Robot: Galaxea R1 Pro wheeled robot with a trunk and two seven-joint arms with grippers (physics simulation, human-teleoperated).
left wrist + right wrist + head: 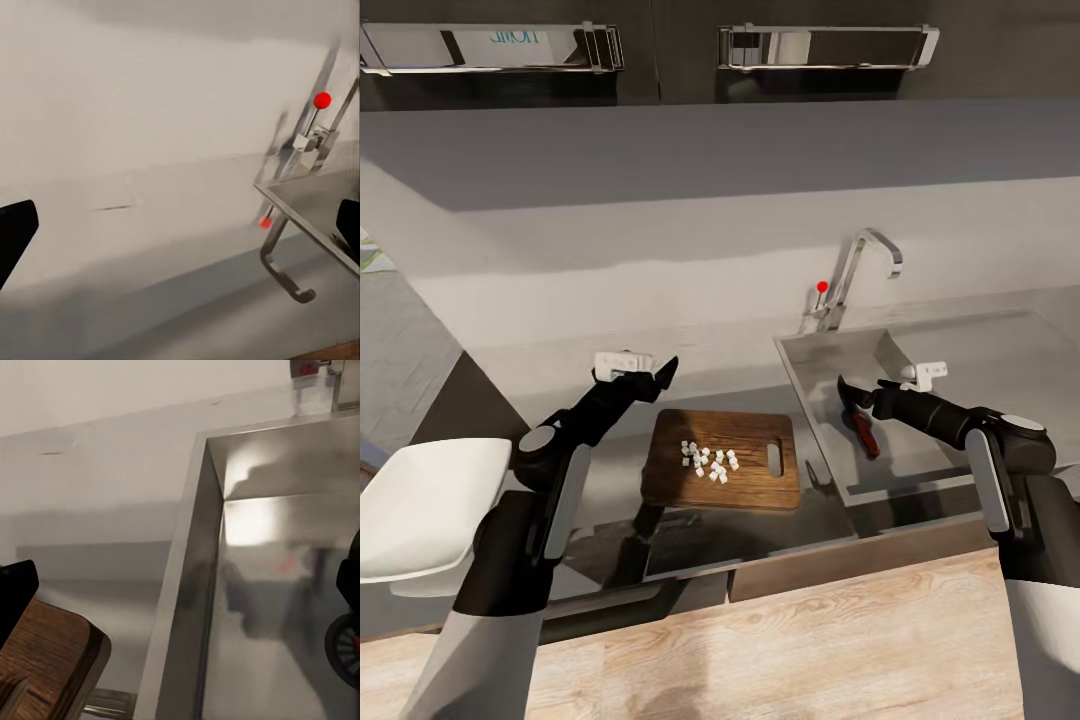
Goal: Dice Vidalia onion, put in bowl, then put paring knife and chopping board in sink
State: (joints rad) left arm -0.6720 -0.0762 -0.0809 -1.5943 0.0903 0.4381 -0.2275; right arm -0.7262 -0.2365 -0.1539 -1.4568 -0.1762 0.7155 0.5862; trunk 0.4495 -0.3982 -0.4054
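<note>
The chopping board [745, 480] lies on the countertop [710, 365] just left of the sink [960, 370]. Several small white pieces of diced onion [709, 460] rest in a loose cluster on the board. The paring knife [866, 434], showing its reddish part, lies in the sink near its left wall. My right gripper [848, 393] hovers open just above the knife; in the right wrist view its fingers [16, 594] stand wide apart with nothing between them, over the basin [277, 607] and a board corner [56, 660]. My left gripper [664, 373] is open above the board's far left corner. The white bowl [425, 505] sits at far left.
A curved chrome faucet [865, 262] with a red knob [322, 100] stands behind the sink. A grey wall backs the counter, with chrome-handled dark cabinets high up. The drain [345, 651] shows in the basin. Wooden floor [810, 640] lies below the counter edge.
</note>
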